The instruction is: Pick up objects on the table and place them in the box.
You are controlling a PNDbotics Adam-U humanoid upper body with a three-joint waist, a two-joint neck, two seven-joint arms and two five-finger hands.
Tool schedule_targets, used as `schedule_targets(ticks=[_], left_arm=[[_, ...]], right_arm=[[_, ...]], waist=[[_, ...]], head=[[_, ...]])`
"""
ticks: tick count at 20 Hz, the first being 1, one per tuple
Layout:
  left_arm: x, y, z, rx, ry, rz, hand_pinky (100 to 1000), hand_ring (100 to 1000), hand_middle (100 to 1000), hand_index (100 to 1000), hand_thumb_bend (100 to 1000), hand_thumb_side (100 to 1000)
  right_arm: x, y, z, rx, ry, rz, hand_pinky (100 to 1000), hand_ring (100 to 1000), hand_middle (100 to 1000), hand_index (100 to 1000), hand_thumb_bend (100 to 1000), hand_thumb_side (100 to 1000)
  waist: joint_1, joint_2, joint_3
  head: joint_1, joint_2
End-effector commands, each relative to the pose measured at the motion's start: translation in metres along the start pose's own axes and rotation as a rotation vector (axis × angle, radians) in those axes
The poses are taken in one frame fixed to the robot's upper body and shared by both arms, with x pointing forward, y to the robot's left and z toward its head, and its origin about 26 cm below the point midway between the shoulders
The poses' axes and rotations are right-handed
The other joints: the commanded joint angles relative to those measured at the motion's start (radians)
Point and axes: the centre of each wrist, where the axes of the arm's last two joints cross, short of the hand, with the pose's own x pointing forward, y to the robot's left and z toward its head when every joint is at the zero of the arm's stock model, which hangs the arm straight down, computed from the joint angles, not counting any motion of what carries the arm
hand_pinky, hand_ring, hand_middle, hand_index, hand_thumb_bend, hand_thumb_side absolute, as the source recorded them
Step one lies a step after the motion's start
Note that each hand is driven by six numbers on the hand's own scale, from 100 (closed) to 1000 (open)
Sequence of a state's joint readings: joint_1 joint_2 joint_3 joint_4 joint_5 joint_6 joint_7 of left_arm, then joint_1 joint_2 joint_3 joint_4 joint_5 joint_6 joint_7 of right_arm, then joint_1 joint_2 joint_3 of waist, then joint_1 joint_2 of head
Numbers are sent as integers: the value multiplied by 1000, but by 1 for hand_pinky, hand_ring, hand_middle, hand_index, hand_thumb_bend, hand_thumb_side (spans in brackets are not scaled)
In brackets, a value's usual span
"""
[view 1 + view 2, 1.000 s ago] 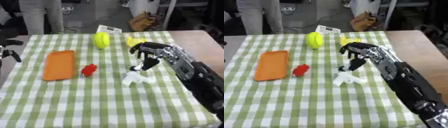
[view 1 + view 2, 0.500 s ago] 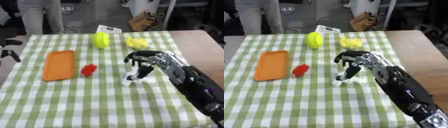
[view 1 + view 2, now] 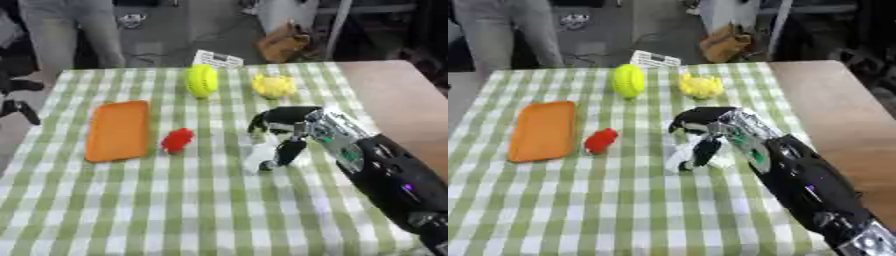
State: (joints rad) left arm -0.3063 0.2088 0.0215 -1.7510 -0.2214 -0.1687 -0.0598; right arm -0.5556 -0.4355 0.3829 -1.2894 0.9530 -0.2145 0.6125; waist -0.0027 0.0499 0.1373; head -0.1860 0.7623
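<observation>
At frame centre our right hand curls its fingers around the small white object; partly gripped, it may slip free on lifting.

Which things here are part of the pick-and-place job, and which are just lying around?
Job: white object under the right robot hand; red object; green object; yellow object; orange tray.
Lying about: white card; brown bag on the floor.

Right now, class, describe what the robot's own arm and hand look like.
Besides the left hand's black fingers at the left edge, only the right arm shows, coming in from the lower right. It is thick and mostly black, with a small purple light on the forearm. The wrist is silver with green-tinted marks. The right hand is black with dark fingers. No loose cables show.
</observation>
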Motion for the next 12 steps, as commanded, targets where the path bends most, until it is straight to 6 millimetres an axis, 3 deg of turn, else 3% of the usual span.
schedule_targets(ticks=[1, 4, 12], left_arm=[[6, 1, -5, -2, -27, -2, 336, 686, 830, 798, 118, 1000], [6, 1, -5, -2, -27, -2, 335, 686, 830, 798, 118, 1000], [6, 1, -5, -2, -27, -2, 335, 686, 831, 799, 118, 1000]], right_arm=[[-5, -5, 2, -9, 18, 45, 718, 838, 874, 924, 552, 342], [-10, 0, 1, 19, 37, 54, 755, 869, 878, 927, 553, 345], [-12, 5, -5, 32, 44, 57, 748, 859, 875, 927, 551, 342]], waist=[[8, -24, 1], [8, -25, 1], [9, -24, 1]], head=[[-2, -13], [-4, -14], [-4, -15]])
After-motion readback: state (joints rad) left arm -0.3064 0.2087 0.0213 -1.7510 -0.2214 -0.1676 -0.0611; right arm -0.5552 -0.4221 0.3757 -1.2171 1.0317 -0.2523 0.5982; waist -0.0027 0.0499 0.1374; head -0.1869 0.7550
